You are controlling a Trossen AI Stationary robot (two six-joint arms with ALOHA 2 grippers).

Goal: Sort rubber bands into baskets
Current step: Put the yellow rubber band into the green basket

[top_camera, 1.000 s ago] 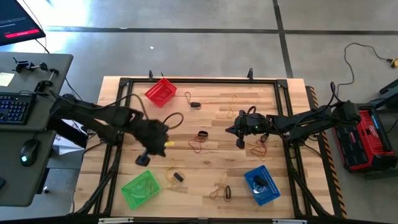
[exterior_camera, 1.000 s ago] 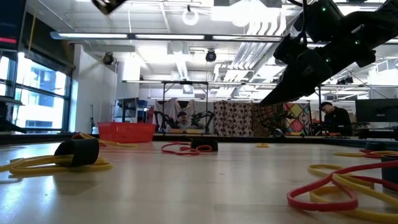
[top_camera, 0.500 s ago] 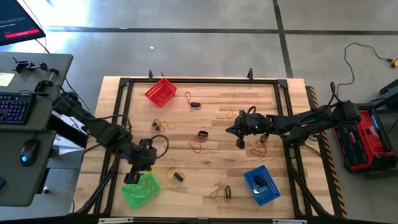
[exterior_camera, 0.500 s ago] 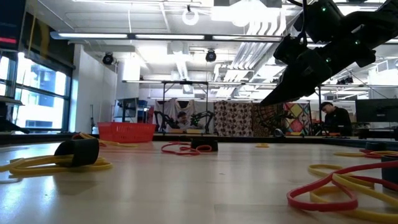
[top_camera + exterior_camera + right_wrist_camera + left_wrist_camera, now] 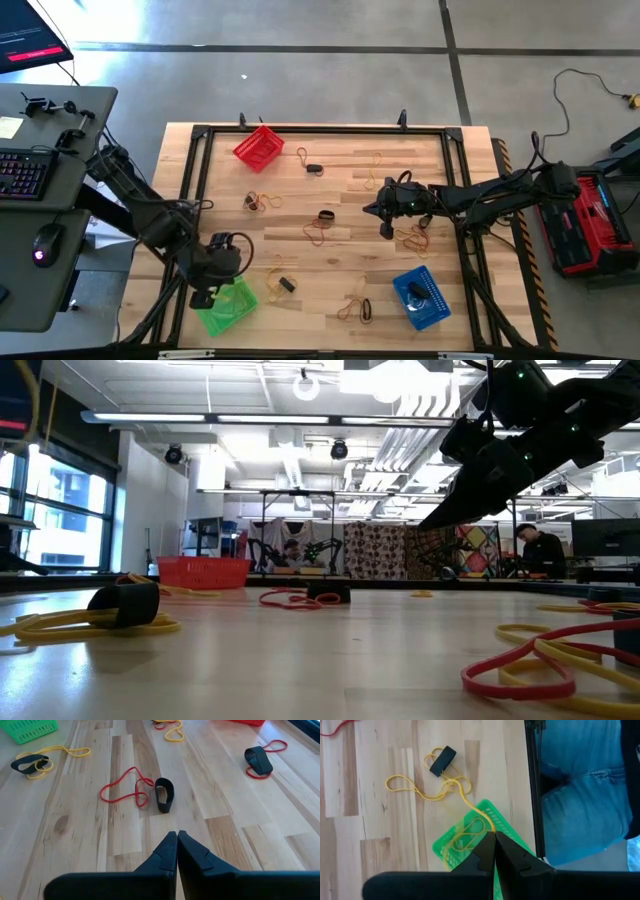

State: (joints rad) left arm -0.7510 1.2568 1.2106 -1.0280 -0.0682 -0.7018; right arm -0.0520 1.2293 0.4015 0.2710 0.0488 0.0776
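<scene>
The green basket (image 5: 226, 305) stands at the table's near left with yellow rubber bands inside (image 5: 465, 839). My left gripper (image 5: 208, 292) hangs above it, shut on a thin yellow rubber band (image 5: 476, 814). That strand also shows in the low view (image 5: 37, 405). The red basket (image 5: 258, 147) is at the far left and the blue basket (image 5: 418, 297) at the near right. My right gripper (image 5: 176, 836) is shut and hovers over the table's middle (image 5: 385, 222), short of a black band (image 5: 163, 795) and a red band (image 5: 125, 792). Loose bands lie scattered on the wood. My left gripper pinches the yellow rubber band between its two shut fingertips, at the band's upper end (image 5: 489, 827). The fingers slant steeply down from above. The band hangs slack below them, over the green basket; whether its lower end touches anything I cannot tell.
A black band with yellow bands (image 5: 441, 761) lies on the table beside the green basket. The black frame rail (image 5: 532, 785) runs along the table's left edge. A person in jeans (image 5: 582, 795) stands just beyond the table's near edge. A desk with keyboard (image 5: 22, 172) is farther left.
My left gripper has swung from the table's middle left toward the near left corner, rolling as it went. It now hangs over the green basket, still shut on the yellow band. In the low view it has left the top edge; only the yellow strand shows.
</scene>
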